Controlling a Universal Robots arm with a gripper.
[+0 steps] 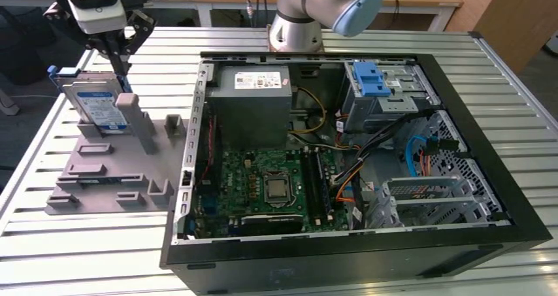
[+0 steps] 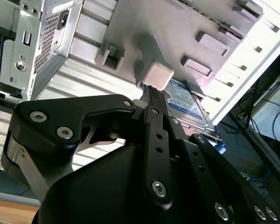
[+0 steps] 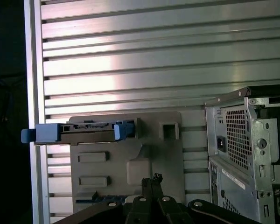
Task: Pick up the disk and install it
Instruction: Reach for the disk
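The disk [image 1: 98,105] stands on edge in a grey holder [image 1: 104,178] on the exterior view's left, beside the open computer case. It is silver-grey with a blue and white label and a blue bracket. My gripper [image 1: 119,69] hangs just above the disk's upper edge, with its black fingers together and nothing between them. In the first wrist view the disk [image 3: 79,132] is seen edge-on, and the fingertips of my gripper [image 3: 152,179] sit apart from it over the holder [image 3: 168,158]. In the second wrist view the gripper [image 2: 151,93] points at the holder's post [image 2: 157,74], with the disk [image 2: 189,106] behind the post.
The open computer case [image 1: 488,172] fills the middle of the slatted metal table [image 1: 78,250]. Inside are a grey power supply [image 1: 253,106], the motherboard [image 1: 270,185], and a silver drive cage with a blue latch [image 1: 375,80]. The arm's base [image 1: 295,31] stands behind the case.
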